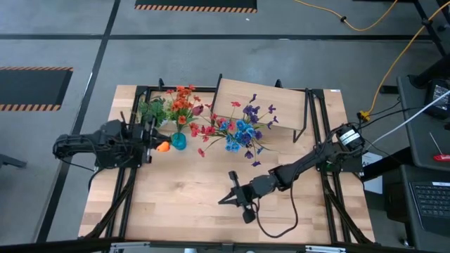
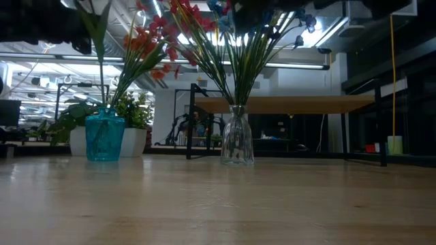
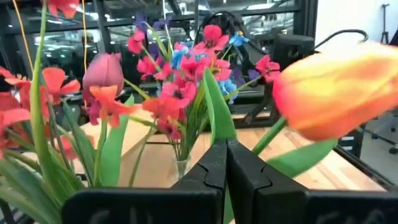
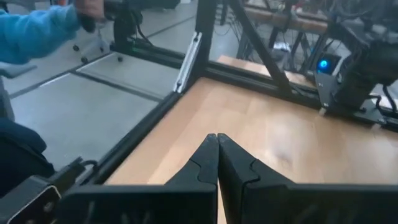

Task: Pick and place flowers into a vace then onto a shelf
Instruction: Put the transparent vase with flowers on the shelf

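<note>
A teal vase [image 1: 178, 140] [image 2: 105, 138] holds red-orange flowers [image 1: 184, 98]. An orange tulip [image 1: 163, 147] [image 3: 336, 87] leans out beside it. A clear glass vase [image 2: 237, 136] stands on the table in front of the shelf [image 1: 281, 102] [image 2: 286, 104] and holds red, blue and purple flowers [image 1: 239, 130]. My left gripper [image 1: 153, 138] [image 3: 225, 152] is shut just left of the teal vase. The tulip's stem [image 3: 272, 134] passes behind its fingertips, and nothing shows between them. My right gripper [image 1: 235, 197] [image 4: 217, 142] hangs shut over the near middle of the table.
Leafy green plants in white pots [image 1: 151, 109] [image 2: 129, 139] stand behind the teal vase. Black frame rails [image 1: 133, 183] run along both table sides. A person's blue sleeve [image 4: 31, 31] shows beyond the table. Bare tabletop [image 1: 183, 204] lies along the near half.
</note>
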Available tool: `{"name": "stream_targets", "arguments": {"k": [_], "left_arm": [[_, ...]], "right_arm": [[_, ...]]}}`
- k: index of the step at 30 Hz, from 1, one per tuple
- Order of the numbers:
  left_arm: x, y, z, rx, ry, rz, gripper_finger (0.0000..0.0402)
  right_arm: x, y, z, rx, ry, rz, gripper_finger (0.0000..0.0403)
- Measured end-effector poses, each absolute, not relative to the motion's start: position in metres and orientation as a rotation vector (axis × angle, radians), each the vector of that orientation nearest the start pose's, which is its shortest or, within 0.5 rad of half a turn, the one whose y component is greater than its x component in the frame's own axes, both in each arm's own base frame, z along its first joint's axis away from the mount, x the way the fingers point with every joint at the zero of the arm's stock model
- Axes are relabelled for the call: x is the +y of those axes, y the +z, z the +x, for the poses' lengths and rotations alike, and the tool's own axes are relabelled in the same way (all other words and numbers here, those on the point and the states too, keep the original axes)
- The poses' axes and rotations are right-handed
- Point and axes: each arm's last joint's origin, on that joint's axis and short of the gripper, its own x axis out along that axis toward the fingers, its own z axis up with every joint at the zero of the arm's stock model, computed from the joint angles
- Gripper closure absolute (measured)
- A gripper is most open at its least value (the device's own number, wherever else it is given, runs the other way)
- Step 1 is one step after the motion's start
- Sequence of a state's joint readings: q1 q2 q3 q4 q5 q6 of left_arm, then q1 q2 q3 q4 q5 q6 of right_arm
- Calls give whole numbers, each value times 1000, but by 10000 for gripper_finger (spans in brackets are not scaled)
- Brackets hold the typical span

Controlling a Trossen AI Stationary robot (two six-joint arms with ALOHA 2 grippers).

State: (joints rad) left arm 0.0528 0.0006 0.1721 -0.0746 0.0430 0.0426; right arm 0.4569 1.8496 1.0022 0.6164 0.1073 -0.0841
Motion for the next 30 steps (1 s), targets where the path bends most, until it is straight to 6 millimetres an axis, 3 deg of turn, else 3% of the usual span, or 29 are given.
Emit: {"name": "stream_targets", "arguments": {"k": [30], "left_arm": [[11,185,85,138,273,69,399]], "right_arm": [[167,183,349,179,332,-141,401]]}}
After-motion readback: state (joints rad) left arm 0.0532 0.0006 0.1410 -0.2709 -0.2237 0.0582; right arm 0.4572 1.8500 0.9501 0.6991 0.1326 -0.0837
